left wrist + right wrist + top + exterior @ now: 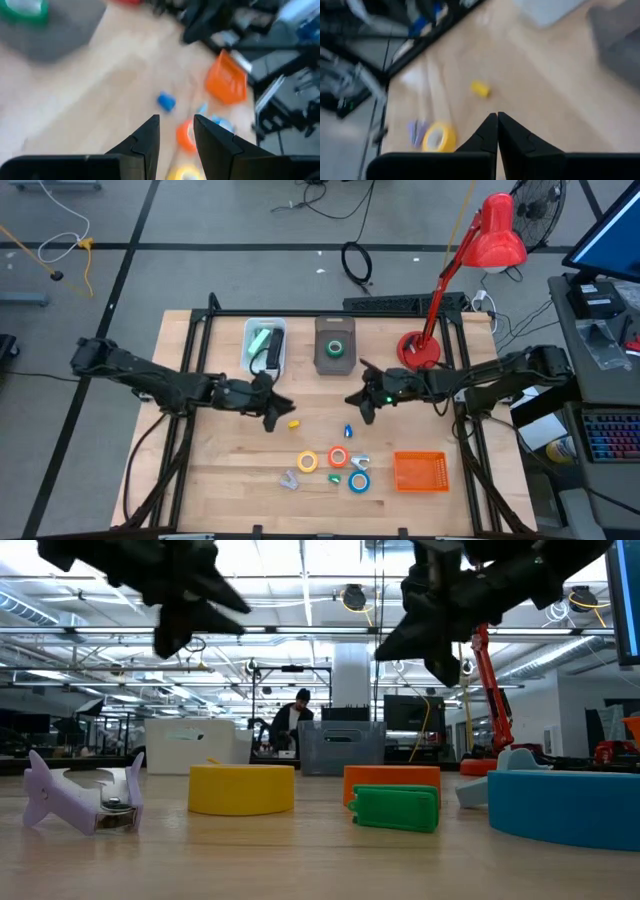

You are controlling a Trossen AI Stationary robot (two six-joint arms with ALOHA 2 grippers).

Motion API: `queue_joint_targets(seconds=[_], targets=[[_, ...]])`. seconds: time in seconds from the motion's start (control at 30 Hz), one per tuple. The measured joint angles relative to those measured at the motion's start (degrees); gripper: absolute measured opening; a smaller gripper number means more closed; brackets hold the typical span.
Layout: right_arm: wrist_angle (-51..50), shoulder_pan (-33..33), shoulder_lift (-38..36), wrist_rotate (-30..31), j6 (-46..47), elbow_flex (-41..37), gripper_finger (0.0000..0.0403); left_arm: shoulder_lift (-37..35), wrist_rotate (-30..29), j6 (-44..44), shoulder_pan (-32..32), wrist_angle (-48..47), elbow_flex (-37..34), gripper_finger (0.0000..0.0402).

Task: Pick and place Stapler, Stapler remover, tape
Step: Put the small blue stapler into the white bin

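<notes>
My left gripper (272,412) (176,119) hovers open above the table's middle, with nothing between its fingers. My right gripper (366,408) (497,115) hovers shut and empty, to the right of it. Near the front edge lie a yellow tape roll (307,462), an orange-red one (338,457) and a blue one (358,481), flat on the wood. A purple stapler remover (290,479) (85,800) lies left of them. A green tape roll (336,347) sits in the grey bin (334,362). A pale green stapler (262,340) lies in the white bin (248,345).
An orange basket (420,471) stands at the front right. A small yellow piece (293,423), a small blue piece (348,430) and a small green block (395,808) lie on the table. A red desk lamp (420,350) stands at the back right.
</notes>
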Motion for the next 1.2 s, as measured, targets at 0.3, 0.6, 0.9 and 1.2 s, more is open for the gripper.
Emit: queue_joint_targets(seconds=[0.3, 0.6, 0.9, 1.2], targets=[[-3.01, 1.63, -0.13, 0.83, -1.14, -0.02, 0.0001, -18.47, -18.41, -5.4, -2.65, -22.09, 0.0, 0.0122], [-2.13, 1.55, -0.11, 1.03, -1.52, -0.02, 0.0001, -32.43, -27.91, -4.23, -3.43, -31.71, -0.02, 0.0122], [-1.86, 1.55, -0.11, 1.05, -1.31, -0.02, 0.0001, -35.17, -28.33, -0.58, -3.43, -31.85, -0.02, 0.0122], [-1.27, 0.05, -0.11, 0.96, -2.19, -0.02, 0.0001, -35.17, -28.62, -0.39, -3.43, -34.67, -0.02, 0.0122]])
